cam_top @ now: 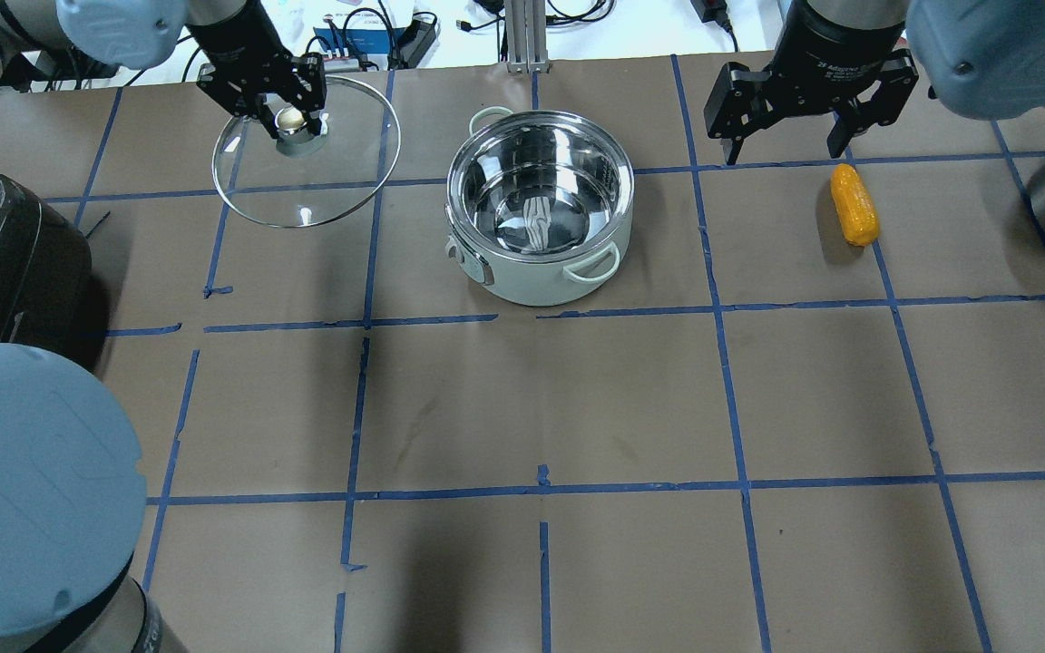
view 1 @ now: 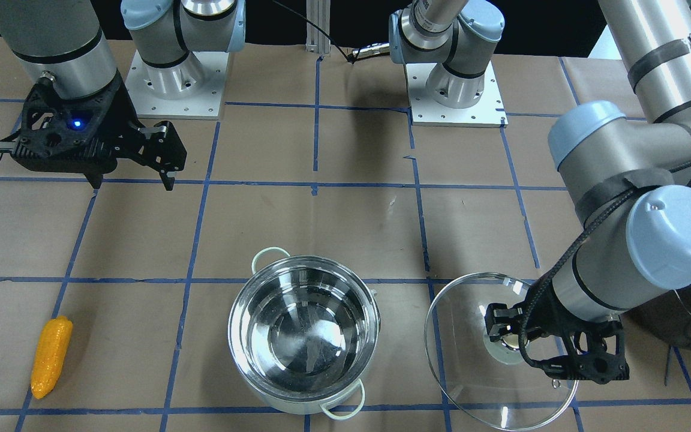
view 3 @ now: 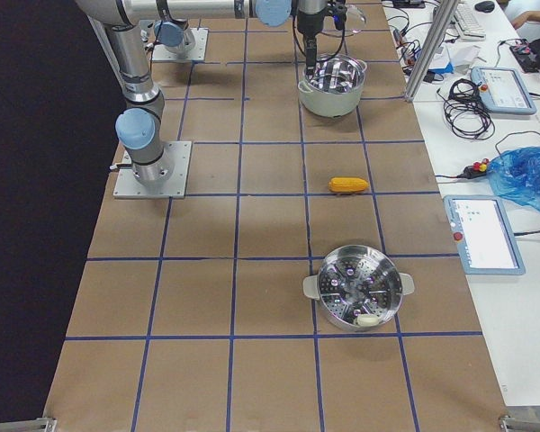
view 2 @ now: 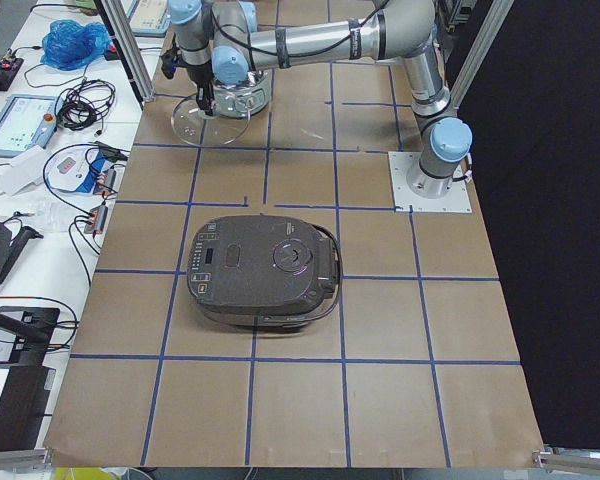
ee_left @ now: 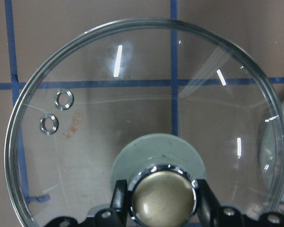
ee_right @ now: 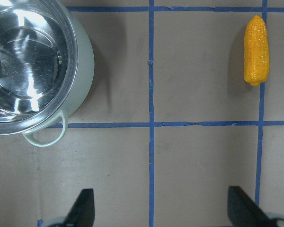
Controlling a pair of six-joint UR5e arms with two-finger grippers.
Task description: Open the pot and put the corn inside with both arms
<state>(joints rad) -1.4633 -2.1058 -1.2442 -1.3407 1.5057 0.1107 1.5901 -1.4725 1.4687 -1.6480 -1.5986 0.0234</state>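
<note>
Sitting uncovered on the brown paper, the pot shows me a round, mirror-bright steel bowl inside, a pale mint outer wall and two thin loop handles. I see nothing in it but reflections.

On my right side of the pot and well apart from it, the corn lies flat on the paper by a blue tape line. It is a short tapered cob, orange-yellow, with bumpy rows of kernels.

On the other side of the pot is the glass lid, a clear disc with a thin metal rim and two small ringed vent holes. My left gripper has its black fingers closed on the lid's round brassy knob. The rim is held well clear of the paper.

My right gripper hangs above the table with its fingers spread wide and nothing between them.

The table is covered in matte brown paper gridded with blue tape. A dark grey rice cooker sits towards my left end, and a perforated steel steamer pot towards my right.
</note>
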